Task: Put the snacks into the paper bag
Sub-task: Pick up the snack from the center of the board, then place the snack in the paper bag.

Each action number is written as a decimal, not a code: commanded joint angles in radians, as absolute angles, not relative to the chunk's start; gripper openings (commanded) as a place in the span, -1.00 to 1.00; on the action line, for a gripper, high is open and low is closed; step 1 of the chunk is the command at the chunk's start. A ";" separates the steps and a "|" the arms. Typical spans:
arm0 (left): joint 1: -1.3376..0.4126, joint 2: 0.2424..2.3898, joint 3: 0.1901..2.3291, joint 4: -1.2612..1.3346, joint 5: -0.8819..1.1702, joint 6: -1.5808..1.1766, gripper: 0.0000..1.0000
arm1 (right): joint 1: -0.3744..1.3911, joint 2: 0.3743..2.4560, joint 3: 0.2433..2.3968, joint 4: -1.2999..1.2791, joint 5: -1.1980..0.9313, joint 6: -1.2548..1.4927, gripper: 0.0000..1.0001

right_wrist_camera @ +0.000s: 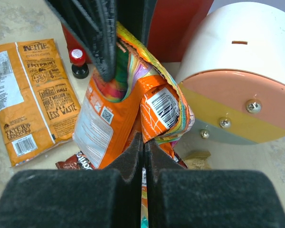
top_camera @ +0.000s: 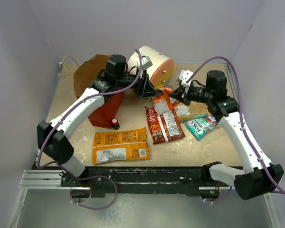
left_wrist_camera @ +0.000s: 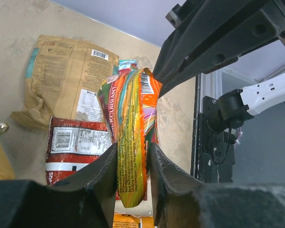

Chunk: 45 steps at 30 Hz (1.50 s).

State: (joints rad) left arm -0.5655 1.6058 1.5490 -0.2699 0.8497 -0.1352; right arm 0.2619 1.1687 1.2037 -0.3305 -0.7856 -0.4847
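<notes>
while both claws grip it from opposite sides, the multicoloured orange packet (left_wrist_camera: 130,118) is held up over the middle of the table (top_camera: 213,147), just in front of the cream drum-shaped drawer unit (top_camera: 154,64) and to the right of the paper bag (top_camera: 107,111); whether its lower end touches the snacks beneath it cannot be told. the left gripper (top_camera: 148,90) is partly closed, its two dark fingers (left_wrist_camera: 92,175) pressing on the packet's two faces with the crinkled foil squeezed between them. the right gripper (right_wrist_camera: 143,145) is closed tight, its pads meeting on a thin edge of the same packet, which shows as a coloured strip in the seam between them. the bag sits at the back left behind the left arm, red on the outside with its brown inside showing at the mouth. the large orange packet (top_camera: 121,146) lies flat near the front left, with the dark red packet (top_camera: 164,124) close to its right, white label up, and the teal packet (top_camera: 199,126) further right, by the right arm. from the left wrist, a tan-brown packet (left_wrist_camera: 61,80) lies flat beside the dark red one. a small dark bottle with a red cap (top_camera: 115,123) stands at the foot of the bag's red side.
</notes>
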 commanded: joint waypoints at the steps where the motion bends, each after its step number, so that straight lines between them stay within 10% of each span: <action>1: -0.578 1.605 1.592 -0.206 0.893 -0.169 -0.42 | 0.267 1.118 1.168 -0.244 -0.825 -0.508 -1.00; 16: -0.582 1.469 1.537 -0.236 0.847 -0.060 -0.88 | 0.259 1.001 1.069 -0.228 -0.767 -0.505 0.18; 45: -0.285 1.202 1.743 -0.523 -0.042 0.356 -0.82 | 0.089 0.888 0.950 -0.168 -0.711 -0.473 0.35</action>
